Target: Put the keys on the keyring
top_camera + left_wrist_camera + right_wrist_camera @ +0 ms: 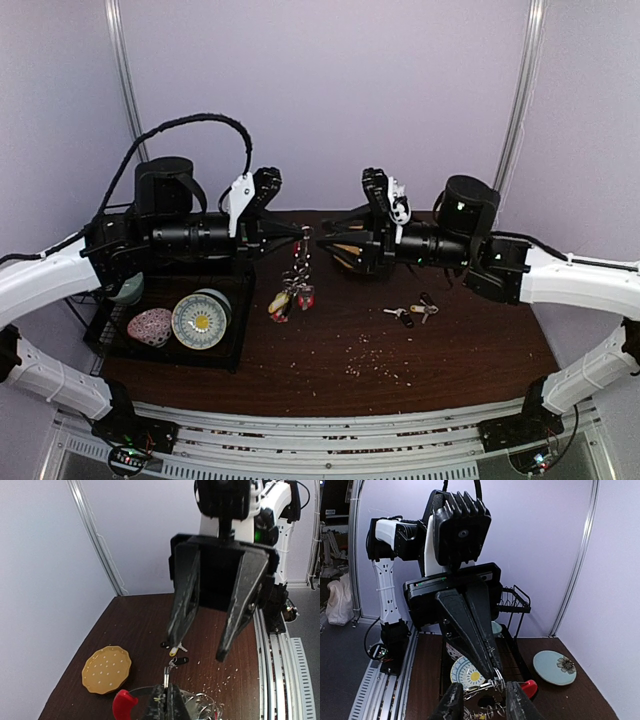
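My left gripper (304,234) is shut on a coil of the keyring (300,270), which hangs below it with coloured tags (285,300) near the table. In the left wrist view my shut gripper (168,696) pinches the silver ring, with its red section (123,703) to the left. My right gripper (323,243) is open and faces the left one; its tips (485,702) are just short of the ring, to the right of the left fingertips (496,672). Loose keys (411,313) with black and yellow heads lie on the table to the right, and also show in the left wrist view (176,655).
A black dish rack (118,348) at the left holds a blue-yellow plate (200,320) and a pink one (150,327). A yellow plate (107,670) and a pale blue flowered plate (555,667) lie on the brown table. Crumbs (372,355) are scattered at the front.
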You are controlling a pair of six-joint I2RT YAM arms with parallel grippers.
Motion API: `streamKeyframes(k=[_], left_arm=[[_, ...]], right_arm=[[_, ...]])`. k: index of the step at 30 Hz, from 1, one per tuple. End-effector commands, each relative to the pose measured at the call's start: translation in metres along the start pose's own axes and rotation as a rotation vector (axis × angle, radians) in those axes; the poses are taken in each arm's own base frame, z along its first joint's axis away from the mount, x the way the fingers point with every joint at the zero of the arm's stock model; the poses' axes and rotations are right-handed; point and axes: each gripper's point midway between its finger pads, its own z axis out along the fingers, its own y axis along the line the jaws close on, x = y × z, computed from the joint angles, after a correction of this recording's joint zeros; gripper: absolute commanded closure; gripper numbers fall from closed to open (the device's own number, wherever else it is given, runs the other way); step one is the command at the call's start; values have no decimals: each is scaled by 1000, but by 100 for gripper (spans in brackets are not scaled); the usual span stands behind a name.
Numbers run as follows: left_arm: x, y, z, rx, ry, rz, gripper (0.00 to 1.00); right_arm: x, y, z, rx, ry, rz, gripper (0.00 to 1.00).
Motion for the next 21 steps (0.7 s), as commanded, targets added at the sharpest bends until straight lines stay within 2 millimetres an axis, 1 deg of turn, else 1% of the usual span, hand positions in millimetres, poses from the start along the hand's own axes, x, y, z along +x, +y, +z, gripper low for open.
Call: streamKeyframes(k=[1,4,6,7,9,12,15,18,19,21], left_arm=[[-12,19,-16,-98,47,78,100],[-9,19,-17,-102,77,93,100],[-11,19,-18,-98,89,100,100],[-11,18,-18,-99,92,107,100],[-13,19,-19,-107,91,117,100],[-13,18,-18,-102,92,123,100],[-9,17,-15,-91,100,127,100],[-9,15,-15,-81,96,128,100],[-10,15,-14,-79,95,129,100],[-8,12,-13,-64,95,129,100]], right_arm=[[19,6,-6,-98,262,-162,70],[18,-3,1,-103,336,-213,71],[15,-7,7,-114,368,-229,75],[10,-10,11,-109,370,-243,77],[12,-14,15,-116,390,-264,78],[13,-10,21,-158,396,-261,77],[19,-14,27,-151,407,-252,78],[22,-15,31,-154,405,-248,82],[22,-16,32,-149,399,-241,85],[21,-16,34,-148,389,-239,87]])
